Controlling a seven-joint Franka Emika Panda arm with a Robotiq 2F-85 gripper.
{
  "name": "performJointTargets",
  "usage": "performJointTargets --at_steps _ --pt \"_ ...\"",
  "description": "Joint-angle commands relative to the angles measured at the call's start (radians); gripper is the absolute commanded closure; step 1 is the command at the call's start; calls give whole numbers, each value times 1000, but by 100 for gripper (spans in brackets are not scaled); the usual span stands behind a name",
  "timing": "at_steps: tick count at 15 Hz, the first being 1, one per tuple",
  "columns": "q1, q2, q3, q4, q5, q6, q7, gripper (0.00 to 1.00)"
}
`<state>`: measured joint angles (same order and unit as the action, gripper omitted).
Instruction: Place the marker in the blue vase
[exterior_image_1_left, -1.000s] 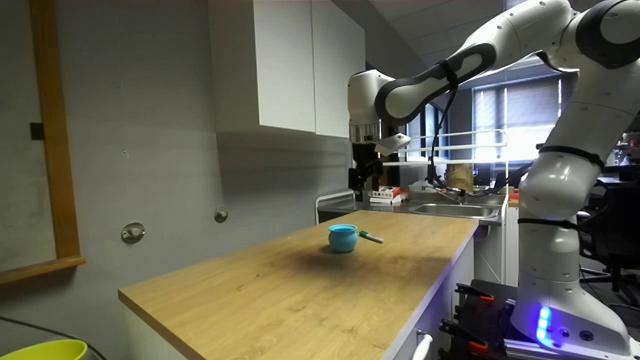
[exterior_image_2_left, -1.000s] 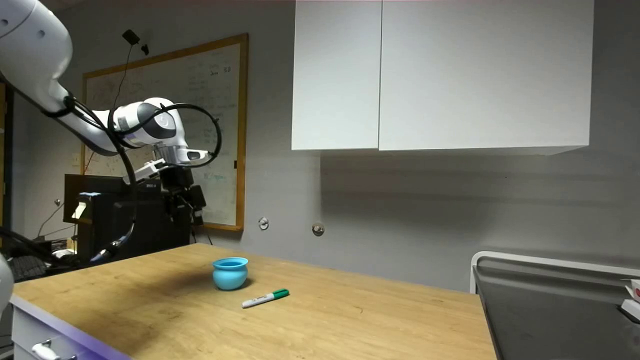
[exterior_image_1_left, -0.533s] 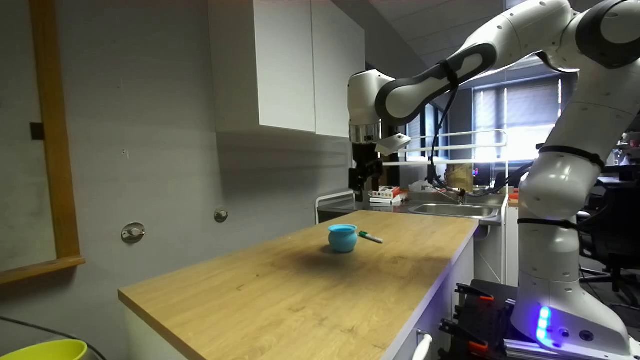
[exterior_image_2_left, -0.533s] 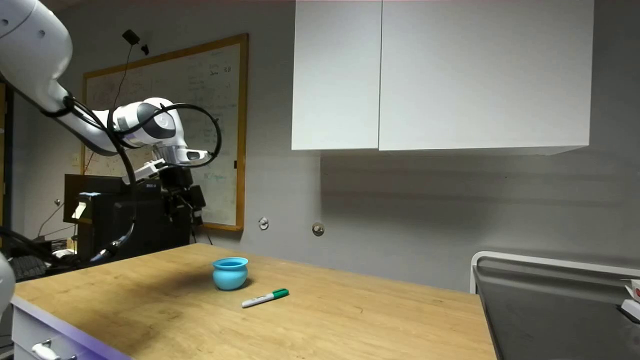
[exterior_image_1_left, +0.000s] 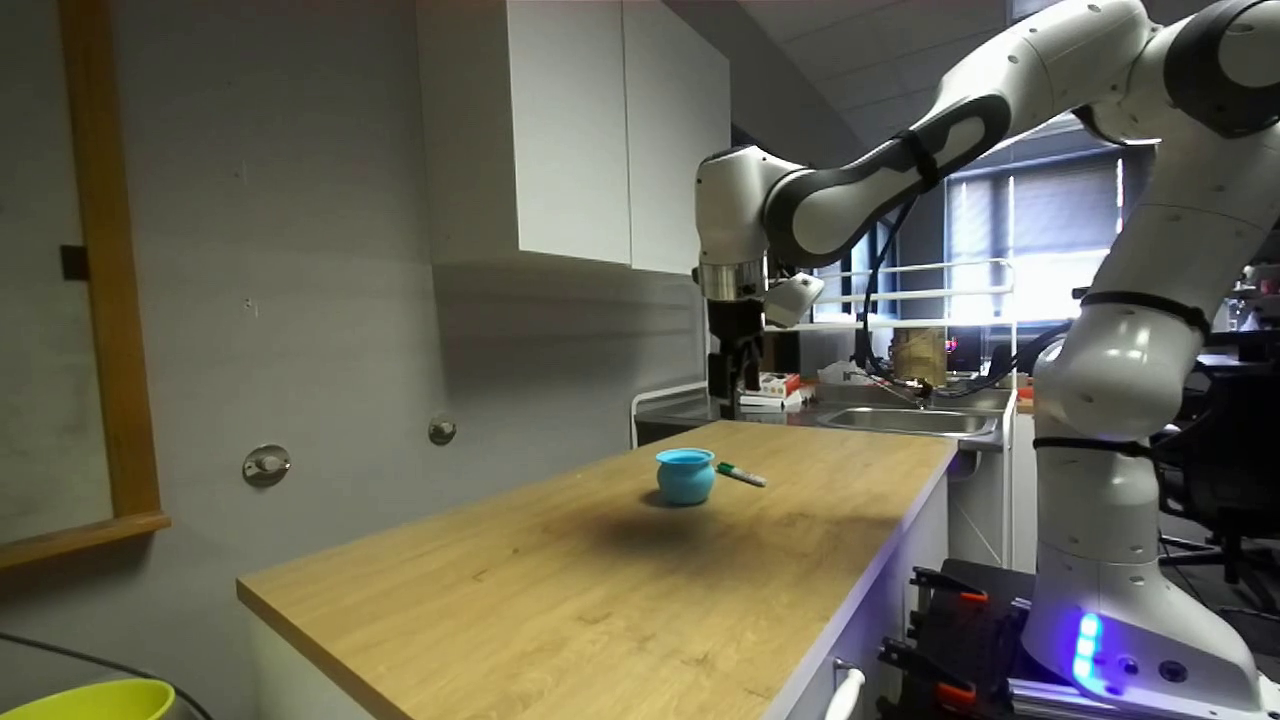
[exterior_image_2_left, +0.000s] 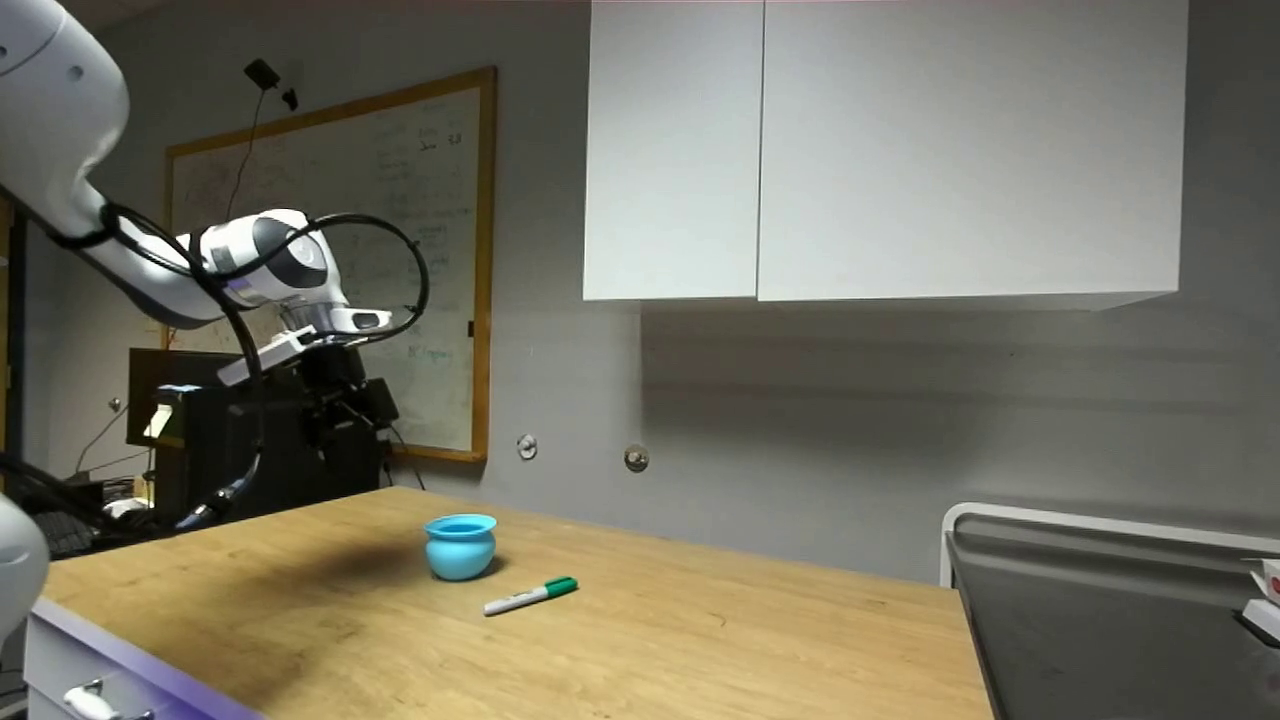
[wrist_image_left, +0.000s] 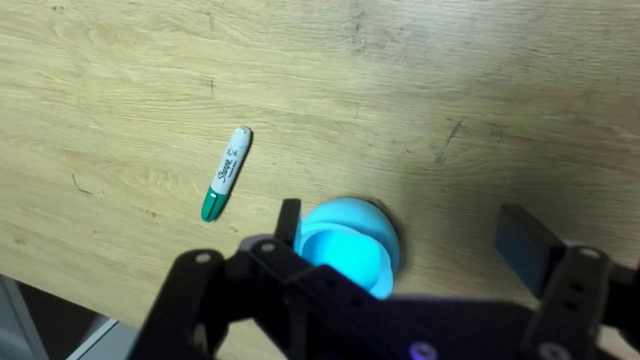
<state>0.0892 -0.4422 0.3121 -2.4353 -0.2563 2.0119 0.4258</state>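
Your black two-fingered gripper (wrist_image_left: 406, 232) hangs above the pale wood-grain countertop (exterior_image_2_left: 750, 640), fingers spread well apart. White marker with green cap (wrist_image_left: 226, 173) lies flat on the wood, near the squat, round, teal-blue vase (exterior_image_2_left: 460, 555) but clear of it. Vase stands upright; in your wrist view, the gripper partly hides it.

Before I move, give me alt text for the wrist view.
The green-capped marker lies left of centre on the wooden tabletop, capped end toward the bottom, apart from the blue vase at lower centre. The open pincer hangs above, partly hiding the vase.
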Motion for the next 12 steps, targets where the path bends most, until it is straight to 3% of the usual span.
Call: performJointTargets --at_steps 1,4,12 --pt "-15 -33 -39 -33 -58 24 -27 0" --pt "-43 -47 -91 -56 -92 60 -41 0" --pt "-137 -42 -249 -164 -46 321 -96 0"
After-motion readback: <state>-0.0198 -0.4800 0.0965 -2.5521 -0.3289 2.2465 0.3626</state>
